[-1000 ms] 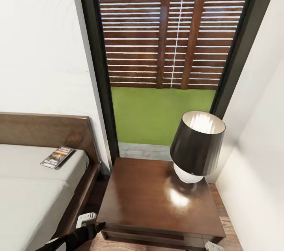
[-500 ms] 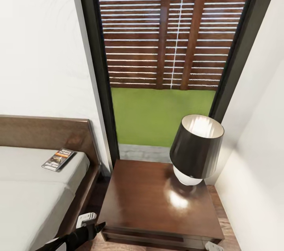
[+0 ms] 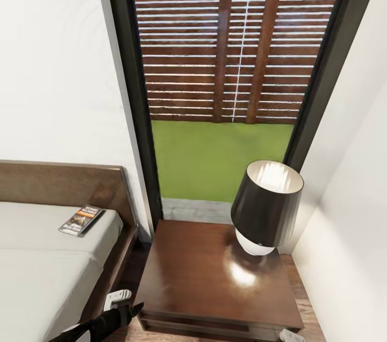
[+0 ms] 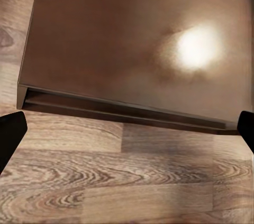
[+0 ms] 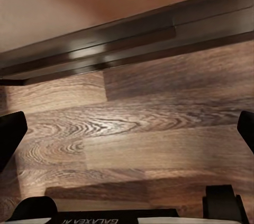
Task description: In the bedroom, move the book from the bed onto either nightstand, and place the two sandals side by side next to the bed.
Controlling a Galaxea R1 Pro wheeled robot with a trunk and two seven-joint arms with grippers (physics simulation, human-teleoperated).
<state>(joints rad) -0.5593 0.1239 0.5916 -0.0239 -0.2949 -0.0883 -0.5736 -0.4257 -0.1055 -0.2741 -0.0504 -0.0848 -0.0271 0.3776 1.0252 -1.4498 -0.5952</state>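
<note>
The book (image 3: 80,220) lies flat on the bed's pale mattress (image 3: 48,266), close to the dark wooden headboard (image 3: 64,185). Right of the bed stands the nightstand (image 3: 204,272), its glossy top bare except for a lamp. My left arm (image 3: 105,323) hangs low between the bed and the nightstand. In the left wrist view the left gripper (image 4: 127,134) is open, facing the nightstand's top (image 4: 116,39) and front edge. The right gripper (image 5: 127,129) is open over the plank floor before the nightstand's front (image 5: 132,39). The two sandals are out of view.
A black-shaded lamp (image 3: 267,207) with a white base takes the nightstand's back right corner. Behind it a tall dark-framed window (image 3: 220,89) shows grass and a slatted fence. White walls (image 3: 355,213) close in on the right and left. Wood floor (image 5: 137,145) lies below the grippers.
The whole picture has slid slightly downward, so the camera has moved. The book, the lamp and both arms hold their places.
</note>
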